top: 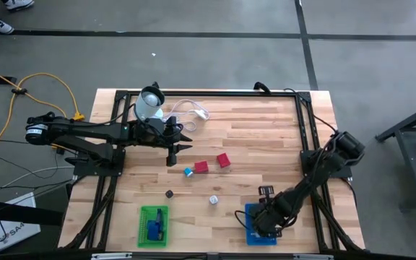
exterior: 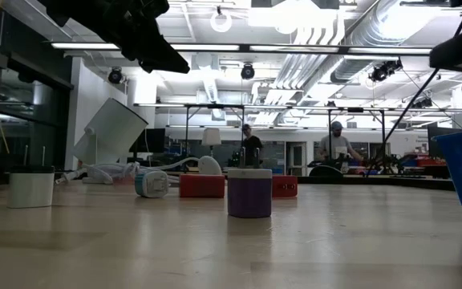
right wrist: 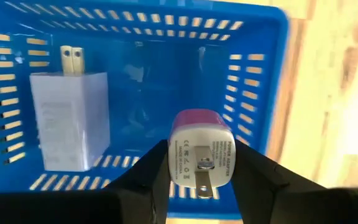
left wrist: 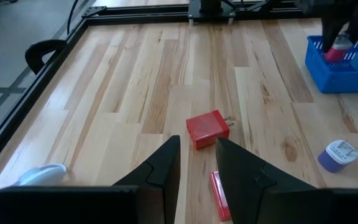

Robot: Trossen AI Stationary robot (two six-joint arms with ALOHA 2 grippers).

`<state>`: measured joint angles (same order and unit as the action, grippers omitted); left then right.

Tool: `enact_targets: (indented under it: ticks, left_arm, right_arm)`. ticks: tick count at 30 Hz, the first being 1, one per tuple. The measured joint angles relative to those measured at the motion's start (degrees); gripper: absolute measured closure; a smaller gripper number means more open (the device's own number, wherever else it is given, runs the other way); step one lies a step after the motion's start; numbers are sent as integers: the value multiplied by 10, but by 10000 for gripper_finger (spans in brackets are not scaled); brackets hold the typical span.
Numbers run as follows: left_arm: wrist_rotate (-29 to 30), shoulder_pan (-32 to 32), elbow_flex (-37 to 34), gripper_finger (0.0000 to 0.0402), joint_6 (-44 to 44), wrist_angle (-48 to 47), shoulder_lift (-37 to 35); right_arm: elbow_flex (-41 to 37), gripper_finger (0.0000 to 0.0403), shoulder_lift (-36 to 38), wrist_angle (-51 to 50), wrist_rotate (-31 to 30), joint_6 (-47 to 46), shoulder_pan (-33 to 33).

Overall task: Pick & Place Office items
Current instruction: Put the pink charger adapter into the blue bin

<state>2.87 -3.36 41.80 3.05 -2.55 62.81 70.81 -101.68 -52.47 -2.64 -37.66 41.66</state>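
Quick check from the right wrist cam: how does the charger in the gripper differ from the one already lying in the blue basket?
The pink-backed charger is clamped between the right gripper fingers above the blue basket; the white charger lies flat on the basket floor, untouched. The held one is rounded with a pink body; the lying one is boxy and all white. Both have two metal prongs.

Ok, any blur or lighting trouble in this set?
Right wrist view: the blue basket is soft and smeared at its rim, while the pink-topped charger held in the right tool is sharp. Low view: bright ceiling lights leave the left arm a dark silhouette. High and left wrist views are evenly lit.
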Motion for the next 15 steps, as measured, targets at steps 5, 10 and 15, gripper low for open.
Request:
enact_targets:
  ticks: [5, 10, 15]
  left_arm:
    - [0, 0, 0, 304, 0, 0, 0]
    - [0, 0, 0, 304, 0, 0, 0]
    - [0, 0, 0, 304, 0, 0, 0]
  right_arm:
    - [0, 275, -15, 19, 4, -1, 8]
    - [0, 275, -18, 26, 7, -15, 11]
    - [0, 274, -20, 27, 5, -27, 14]
